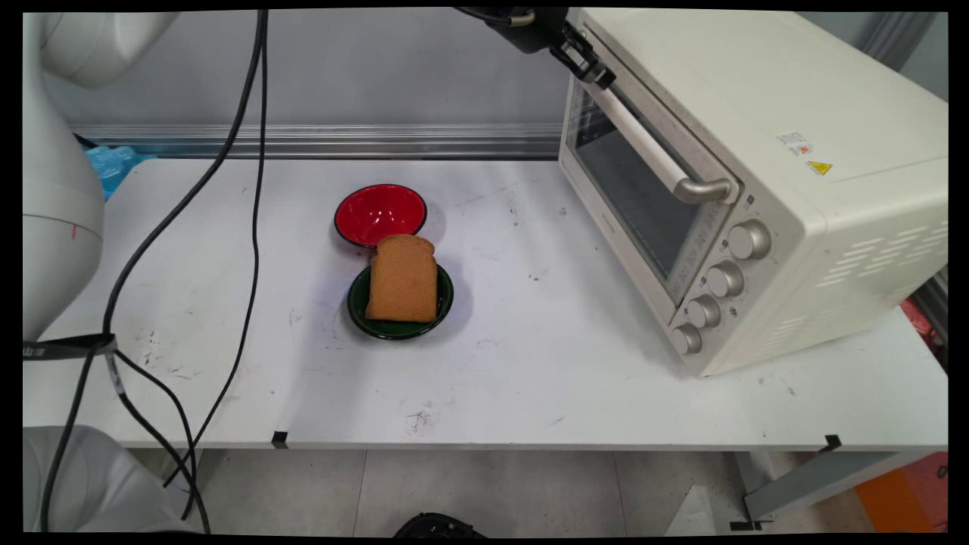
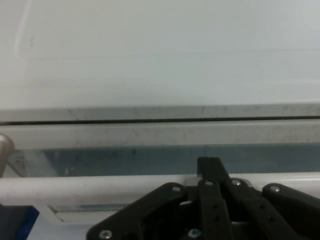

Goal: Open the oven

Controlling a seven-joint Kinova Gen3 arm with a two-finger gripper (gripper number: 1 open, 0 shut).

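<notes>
My black gripper [image 1: 598, 74] is up at the top edge, at the far end of the cream toaster oven's [image 1: 764, 189] door handle [image 1: 651, 147]. In the hand view the gripper [image 2: 210, 164] stands shut, its fingers pressed together into one narrow column. That column crosses the pale handle bar [image 2: 90, 189], with the glass door [image 2: 125, 160] behind it. Nothing shows between the fingers. The oven door looks closed. A slice of brown bread [image 1: 403, 278] lies on a dark green plate [image 1: 362, 310] mid-table, well clear of the gripper.
A red bowl [image 1: 380, 213] sits just behind the green plate. Black cables [image 1: 250, 227] hang down over the table's left part. The oven fills the table's right side, with several knobs [image 1: 725, 278] on its front. A blue bag [image 1: 113, 165] lies at the far left.
</notes>
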